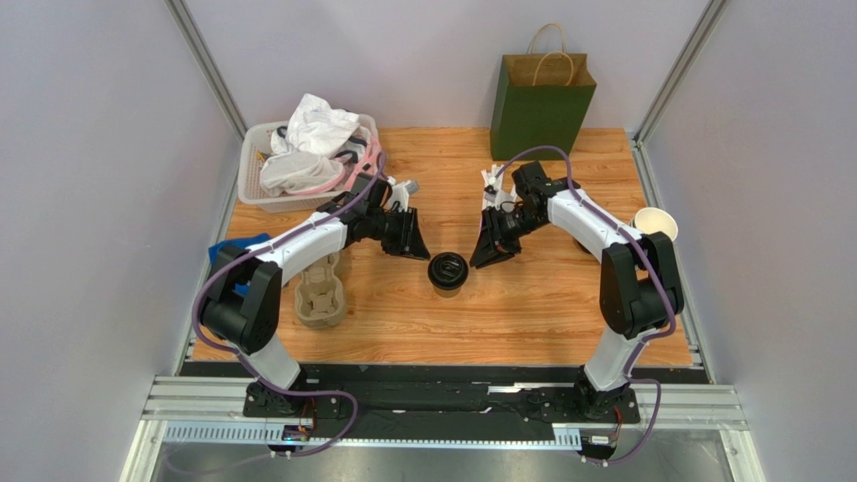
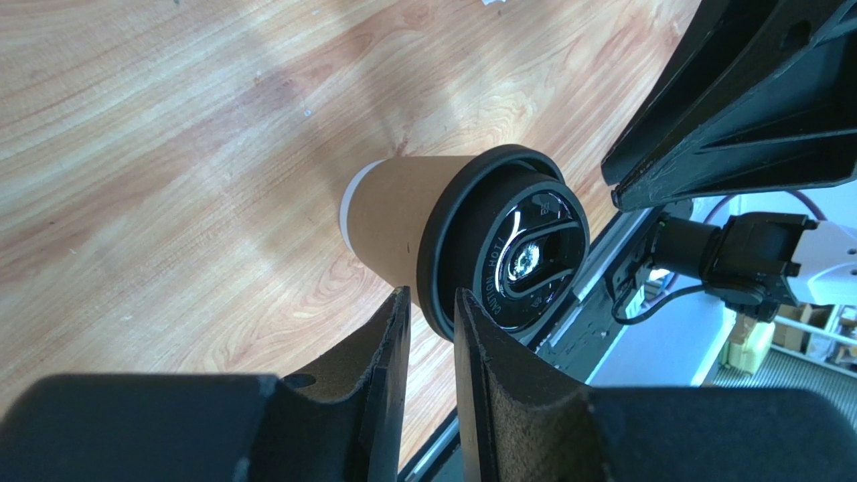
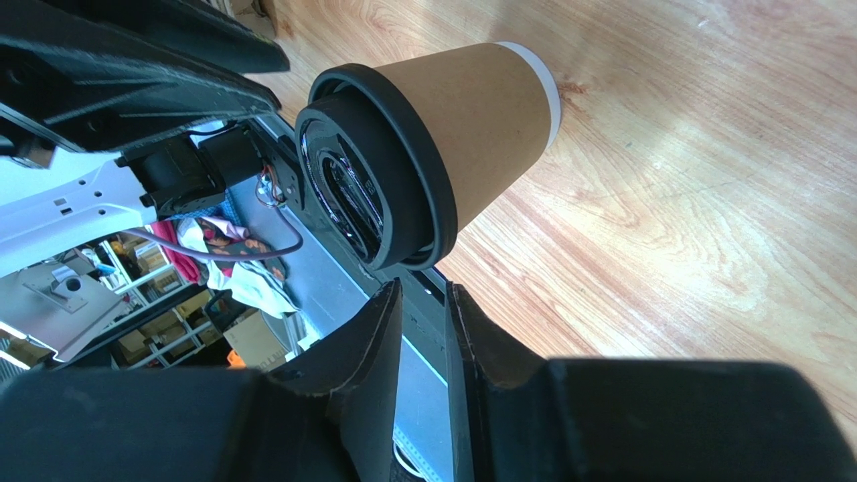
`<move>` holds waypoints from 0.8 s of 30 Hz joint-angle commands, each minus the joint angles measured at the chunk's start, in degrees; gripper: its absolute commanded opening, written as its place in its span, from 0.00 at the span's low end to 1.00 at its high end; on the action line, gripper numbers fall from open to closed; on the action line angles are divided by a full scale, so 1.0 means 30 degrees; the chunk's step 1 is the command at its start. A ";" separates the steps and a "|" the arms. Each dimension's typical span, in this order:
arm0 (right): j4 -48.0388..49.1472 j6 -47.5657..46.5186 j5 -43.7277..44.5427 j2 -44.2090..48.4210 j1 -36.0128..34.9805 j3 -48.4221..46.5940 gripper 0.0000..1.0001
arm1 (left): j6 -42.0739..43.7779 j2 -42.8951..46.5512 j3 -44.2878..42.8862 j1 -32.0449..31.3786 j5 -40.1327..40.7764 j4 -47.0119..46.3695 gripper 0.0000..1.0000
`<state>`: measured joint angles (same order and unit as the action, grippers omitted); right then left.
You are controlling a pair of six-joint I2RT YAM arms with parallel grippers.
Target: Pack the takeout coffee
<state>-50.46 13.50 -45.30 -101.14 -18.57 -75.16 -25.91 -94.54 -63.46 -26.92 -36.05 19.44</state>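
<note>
Item count, top view: 1 takeout coffee (image 1: pixel 448 271), 1 green paper bag (image 1: pixel 541 110), 1 white basket (image 1: pixel 248 173), 1 pile of pulp cup carriers (image 1: pixel 322 296) (I cannot count its pieces) and 1 open white cup (image 1: pixel 655 223).

The takeout coffee stands upright near the middle of the tabletop (image 1: pixel 543 311), with its black lid on. It sits between my 2 grippers.

My left gripper (image 2: pixel 431 298) points at the lid rim from the left. Its jaws stand a narrow slit apart and pinch nothing. My right gripper (image 3: pixel 422 288) points at the rim from the right in the same condition: a narrow slit, nothing pinched. I cannot tell whether either tip touches the rim.

Edges:
- Far edge: the bag stands upright, right of centre.
- Far left corner: the basket, heaped with white cloth.
- Left edge: the carriers, partly under my left arm.
- Right edge: the white cup, beside my right arm.

Open room: bare wood runs from the coffee to the near edge and up the middle toward the bag.
</note>
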 commanded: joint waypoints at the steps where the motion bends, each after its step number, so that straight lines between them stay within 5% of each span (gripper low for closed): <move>1: 0.0588 0.0335 0.0070 -0.0328 -0.0080 -0.0612 0.25 | 0.0727 0.0401 0.0264 -0.0256 0.0123 0.0199 0.31; 24: 0.1701 0.1097 0.0363 -0.1413 -0.0608 -0.0701 0.18 | 0.1108 -0.0038 0.0705 -0.0549 0.0123 0.0170 0.26</move>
<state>-47.22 16.12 -44.97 -104.84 -20.12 -75.53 -24.71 -94.54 -61.43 -28.16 -35.90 20.34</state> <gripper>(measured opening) 0.202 0.279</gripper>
